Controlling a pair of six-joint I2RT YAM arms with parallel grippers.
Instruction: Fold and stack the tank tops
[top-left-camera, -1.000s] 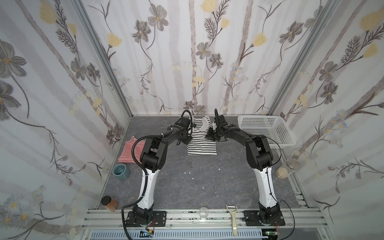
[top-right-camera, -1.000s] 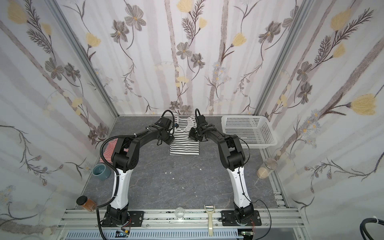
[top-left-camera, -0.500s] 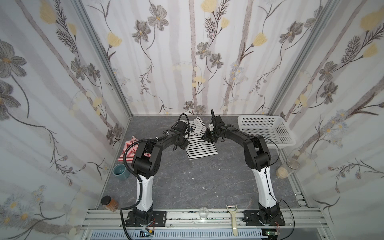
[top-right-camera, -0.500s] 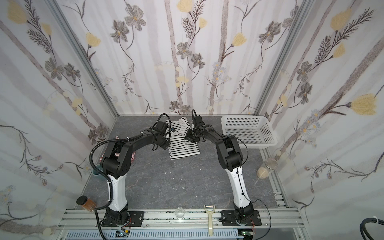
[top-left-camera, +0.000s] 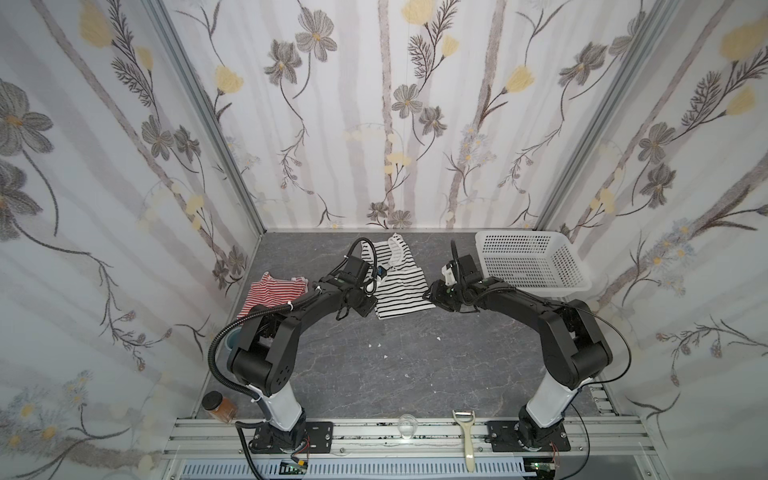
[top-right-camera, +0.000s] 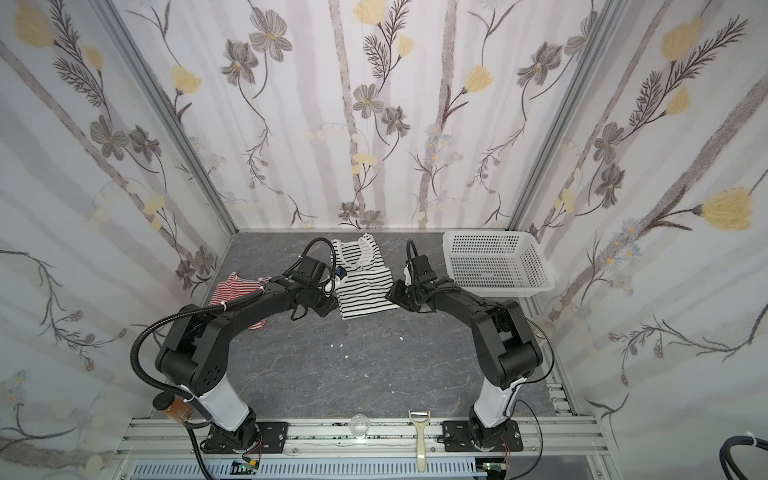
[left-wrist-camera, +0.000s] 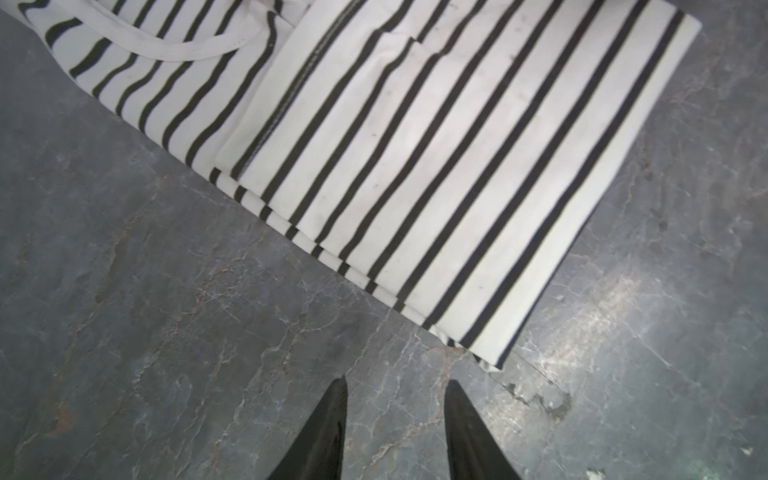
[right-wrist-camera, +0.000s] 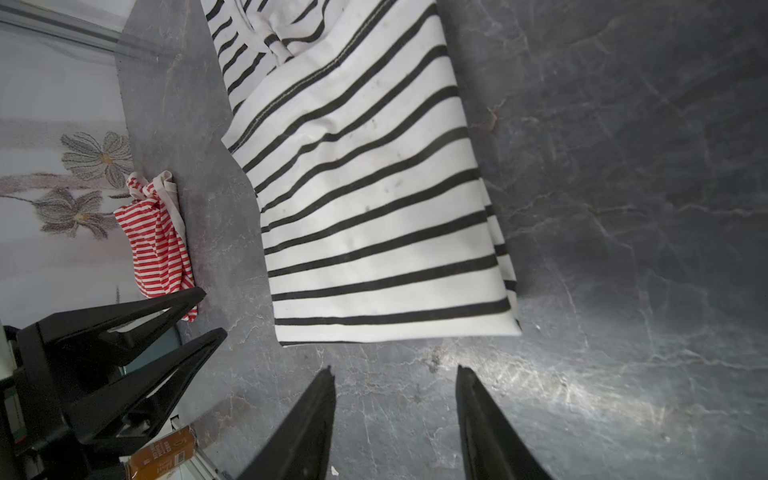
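Note:
The white tank top with thin black stripes (top-left-camera: 401, 286) (top-right-camera: 363, 293) lies at the back middle of the grey table, its lower part doubled over itself (left-wrist-camera: 436, 166) (right-wrist-camera: 374, 208). My left gripper (top-left-camera: 365, 308) (left-wrist-camera: 397, 384) hovers open over bare table just off its near left corner. Off its right edge, my right gripper (top-left-camera: 430, 293) (right-wrist-camera: 395, 372) is also open, with nothing between the fingers. The red-and-white striped tank top (top-left-camera: 272, 291) (right-wrist-camera: 156, 245) lies bunched at the left, partly behind my left arm.
A white perforated basket (top-left-camera: 540, 286) stands at the back right. A teal cup (top-left-camera: 231, 338) sits behind my left arm's elbow. On the front rail area are a spice jar (top-left-camera: 218, 405), a small clear glass (top-left-camera: 406, 426) and a peeler (top-left-camera: 467, 440).
Both grippers have opened and let go of the black-striped top, then drawn back toward the front and apart. The top now lies folded on the table.

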